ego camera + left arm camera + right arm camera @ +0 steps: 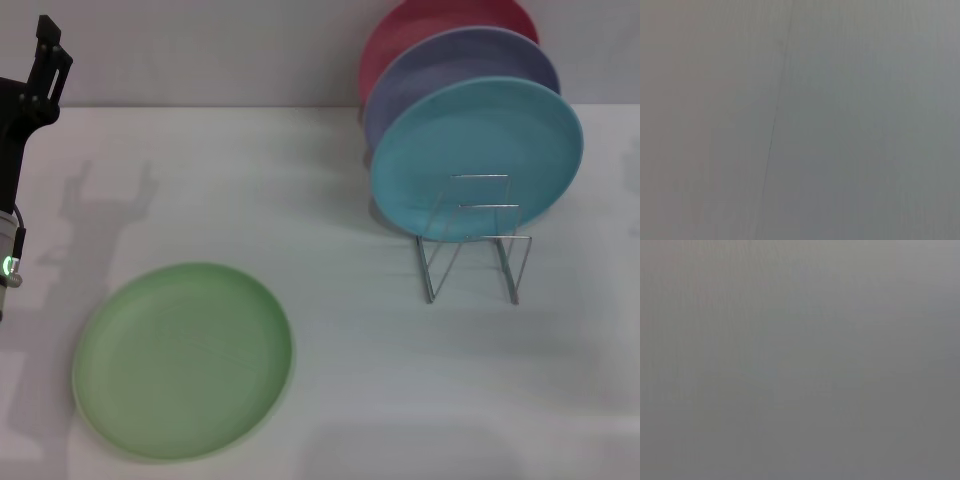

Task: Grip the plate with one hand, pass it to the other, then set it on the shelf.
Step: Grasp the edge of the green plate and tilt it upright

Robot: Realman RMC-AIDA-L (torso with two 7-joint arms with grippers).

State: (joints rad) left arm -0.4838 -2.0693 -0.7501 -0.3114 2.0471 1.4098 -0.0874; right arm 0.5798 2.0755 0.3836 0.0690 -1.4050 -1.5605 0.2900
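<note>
So, from the head view I see the plate (183,360) lying flat on the white worktop (400,400), near the front left, its hollow side facing up. Being round, it has no long axis to speak of; it looks slightly oval only because of the viewing angle. Nothing touches it.

Well apart from it, toward the back right, stands the shelf (472,240), its bent-wire dividers upright. Three plates stand on edge in it, one behind another: a turquoise-blue plate (478,155) in front, a lavender plate (440,70) behind it, and a pink plate (420,25) at the back. Their faces tilt toward me and a little to the left. Two front wire loops hold nothing.

My left hand (45,60) sits at the far left edge, raised above the worktop and clear of the plate; I cannot tell how far open it is, and it holds nothing I can see.

Next, the left wrist view gives me only a plain grey surface with a thin dark line.

Finally, the right wrist view shows featureless grey; the right hand appears nowhere.
</note>
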